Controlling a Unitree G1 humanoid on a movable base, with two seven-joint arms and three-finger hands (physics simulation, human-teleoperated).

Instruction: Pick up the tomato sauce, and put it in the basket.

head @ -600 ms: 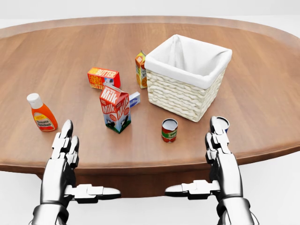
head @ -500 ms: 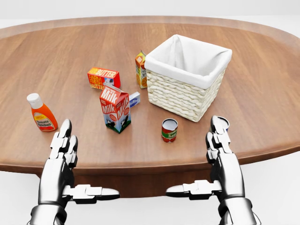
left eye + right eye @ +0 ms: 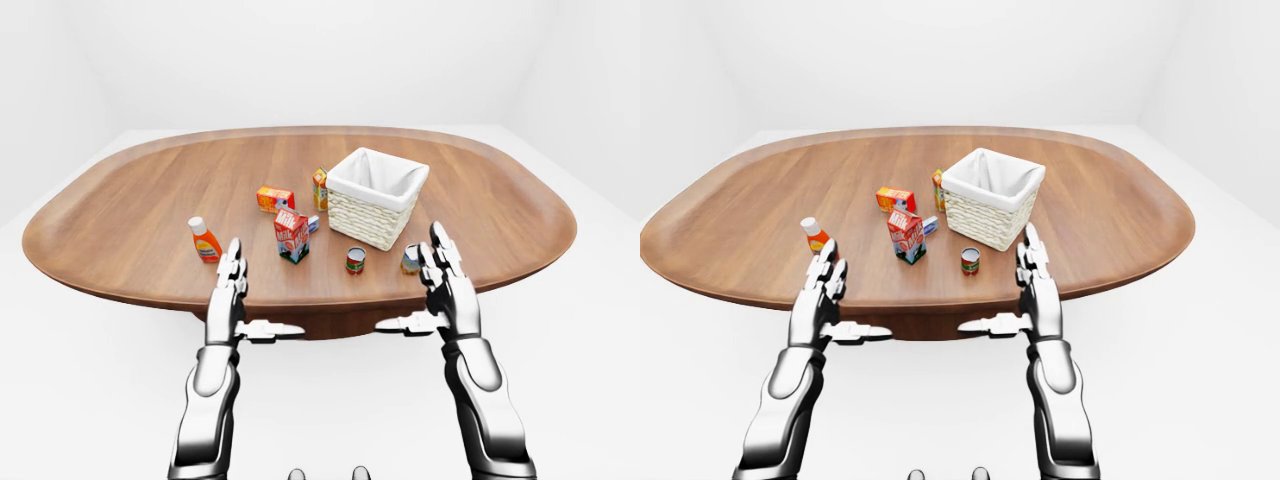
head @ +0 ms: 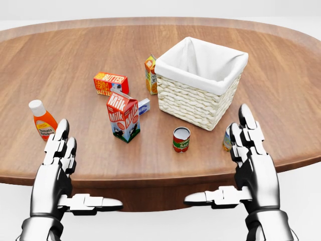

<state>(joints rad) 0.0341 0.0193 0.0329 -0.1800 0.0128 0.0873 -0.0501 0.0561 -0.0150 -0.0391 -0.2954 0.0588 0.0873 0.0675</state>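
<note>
Where the wooden table (image 4: 281, 90) nears the bottom edge of the head view, the tomato sauce (image 4: 181, 139) stands upright: a small can with a red label, a green band low on it and a pale lid. It sits just below the left lower corner of the basket (image 4: 193, 103), a white woven box with a cloth lining, close to it but apart. To the can's left stands a milk carton (image 4: 123, 115), with a butter box (image 4: 110, 83) and a juice carton (image 4: 150, 74) above it. A ketchup bottle (image 4: 42, 122) stands far left, partly behind the left hand (image 4: 55, 173). A second small can (image 4: 227, 138) is half hidden by the right hand (image 4: 253, 160). Both hands hang at the table's near edge, fingers straight and close together, thumbs pointing inward, holding nothing.
</note>
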